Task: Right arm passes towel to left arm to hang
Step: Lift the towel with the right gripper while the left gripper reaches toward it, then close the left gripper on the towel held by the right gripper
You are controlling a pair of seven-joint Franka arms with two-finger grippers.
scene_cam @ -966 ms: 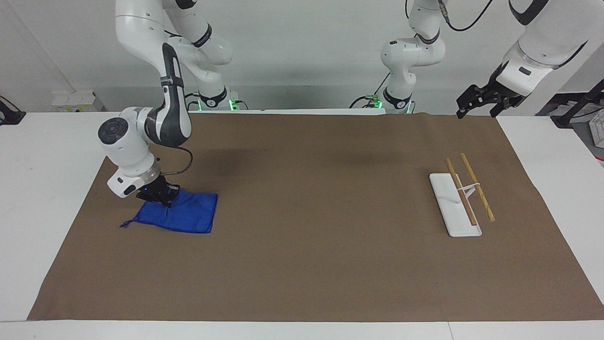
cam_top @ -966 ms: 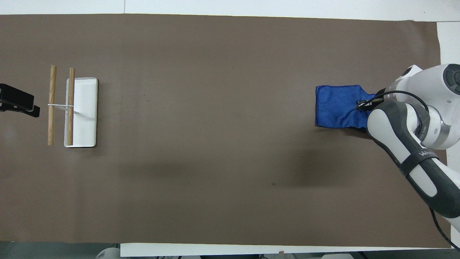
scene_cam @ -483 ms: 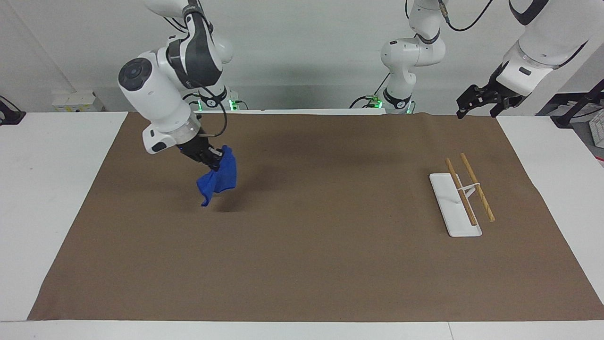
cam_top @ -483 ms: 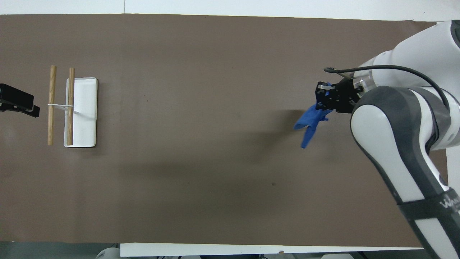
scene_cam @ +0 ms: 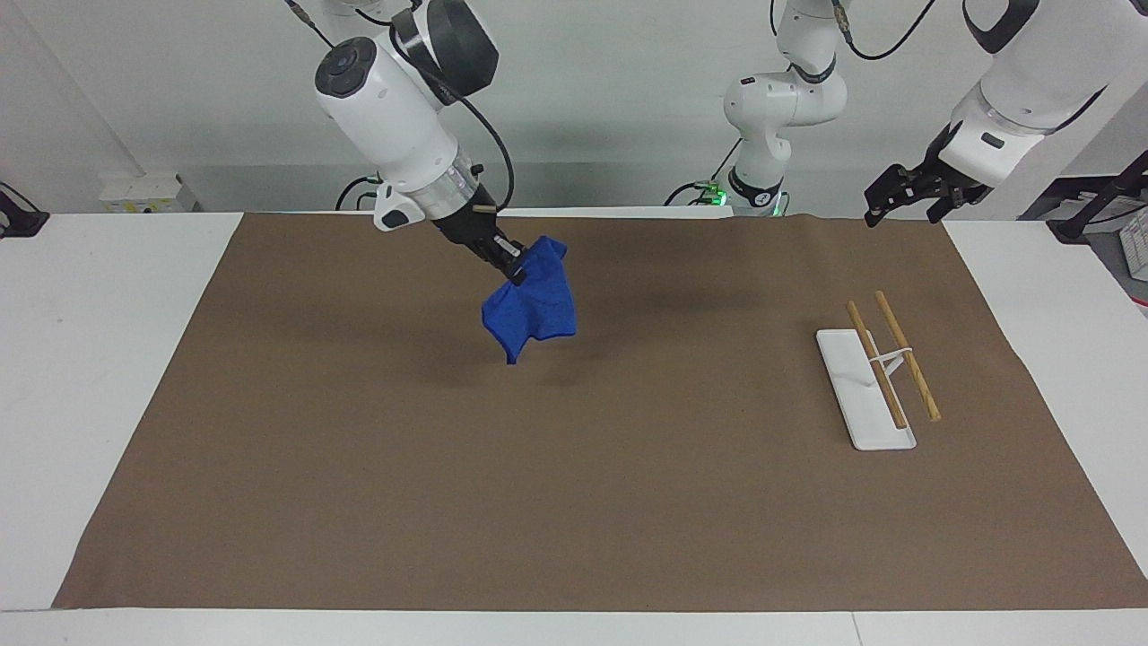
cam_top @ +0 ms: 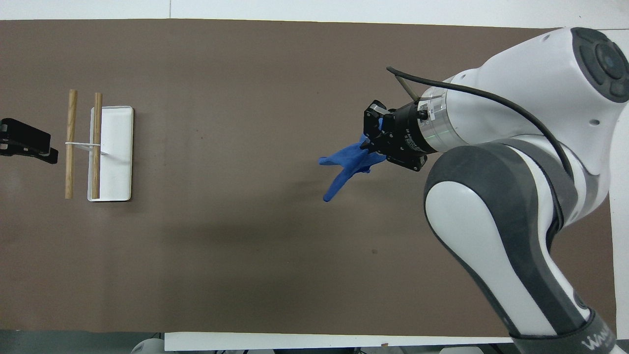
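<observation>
Over the middle of the brown paper-covered bench [scene_cam: 574, 502], the right arm's black claw tool [scene_cam: 513, 266] now carries the small bright blue cloth towel [scene_cam: 531, 309] in the air, its fingers pinched on one bunched corner. A second ago the towel lay flat at the right arm's end of the bench; since then it has been lifted and swung toward the centre, so the pickup looks done and the pass is probably next. The fabric is soft and limp, hanging in loose folds down to a point; its string loop I cannot make out. Toward the left arm's end stands the rack [scene_cam: 865, 390], a smooth white rectangular base with two round wooden rods. Over the middle of the bench's end near it, the left arm's black tool [scene_cam: 897, 199] waits, spread wide and empty.
</observation>
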